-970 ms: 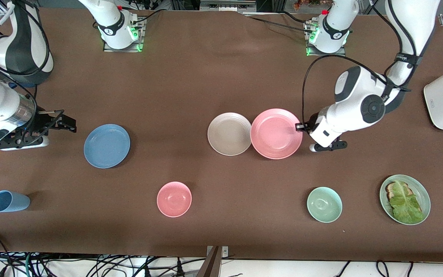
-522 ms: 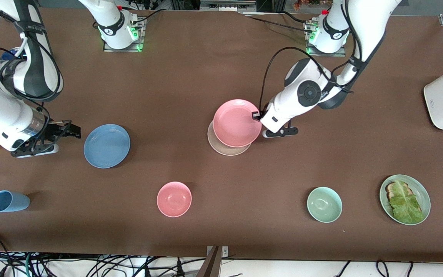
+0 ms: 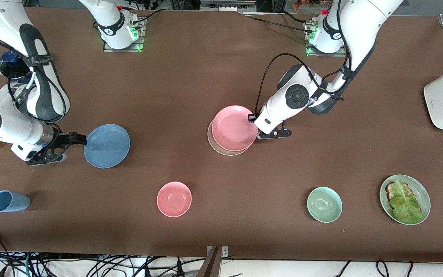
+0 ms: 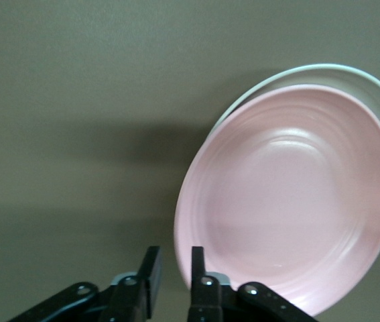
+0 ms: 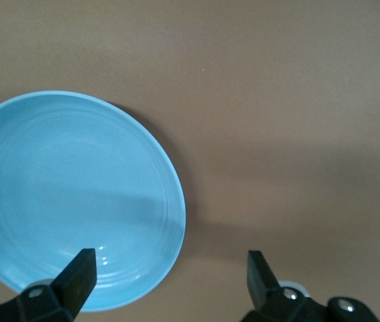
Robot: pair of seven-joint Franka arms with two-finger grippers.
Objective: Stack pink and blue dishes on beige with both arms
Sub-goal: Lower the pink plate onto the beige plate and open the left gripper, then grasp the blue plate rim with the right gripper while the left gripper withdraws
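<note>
Pink plate point(image 3: 233, 128) sits on the beige plate point(image 3: 221, 151) mid-tabletop, offset slightly; a beige crescent shows on the side nearer the front camera and toward the right arm's end. Left gripper point(image 3: 253, 117) is at the pink rim on the left arm's side. In the left wrist view its fingers point(image 4: 198, 275) stand a narrow gap apart with the pink rim point(image 4: 290, 201) right against one finger; can't tell if it is still pinched or just let go.

Blue plate point(image 3: 107, 146) lies flat on the tabletop toward the right arm's end, well apart from the stack. Right gripper point(image 3: 78, 139) is low at its rim, fingers point(image 5: 76, 278) spread wide, holding nothing; in the right wrist view one finger is over the blue plate's point(image 5: 69, 194) edge, the other over bare tabletop point(image 5: 290, 134).
</note>
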